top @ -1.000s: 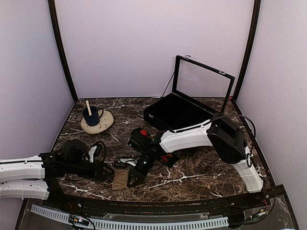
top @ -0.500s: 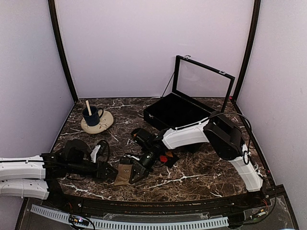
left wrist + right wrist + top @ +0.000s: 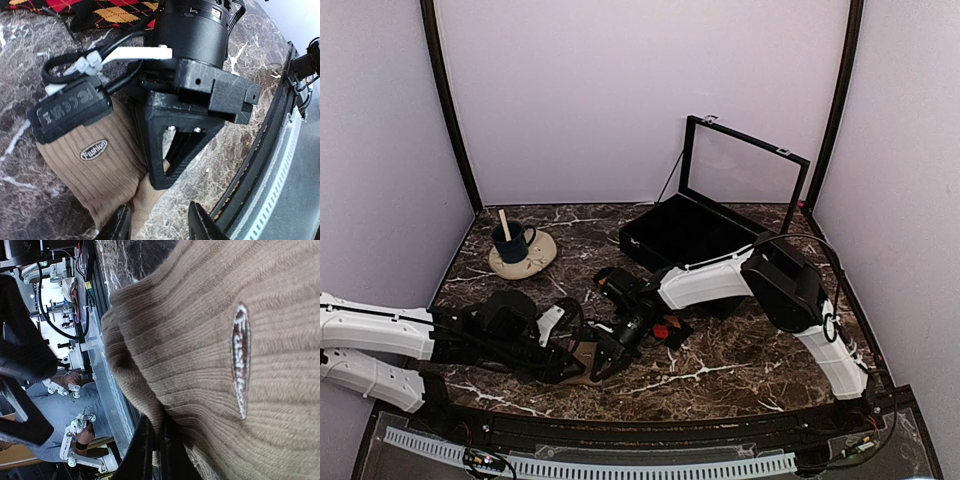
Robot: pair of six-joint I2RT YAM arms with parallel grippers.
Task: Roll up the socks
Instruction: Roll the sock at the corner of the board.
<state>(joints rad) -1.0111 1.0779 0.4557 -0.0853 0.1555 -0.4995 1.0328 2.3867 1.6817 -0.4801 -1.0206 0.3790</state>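
Note:
The tan-brown ribbed sock [image 3: 95,172] with an oval "Fashion" patch lies flat near the table's front edge; a sliver of it shows in the top view [image 3: 584,357]. My right gripper [image 3: 156,452] is shut on a fold at the sock's edge; it also shows in the left wrist view [image 3: 172,155] and in the top view [image 3: 604,361]. My left gripper [image 3: 157,227] is open just beside it, one fingertip [image 3: 120,225] at the sock's edge; it shows in the top view [image 3: 570,368]. The black argyle sock [image 3: 115,12] [image 3: 663,330] lies behind the right gripper.
A blue mug [image 3: 510,240] with a wooden stick stands on a cream saucer [image 3: 530,262] at the back left. A black display case [image 3: 685,232] with a raised glass lid stands at the back right. The table's front rail [image 3: 280,150] runs close by the grippers.
My left arm has swung right and forward, bringing its gripper up to the tan sock and covering most of it. My right gripper stays shut on the sock, nearly still.

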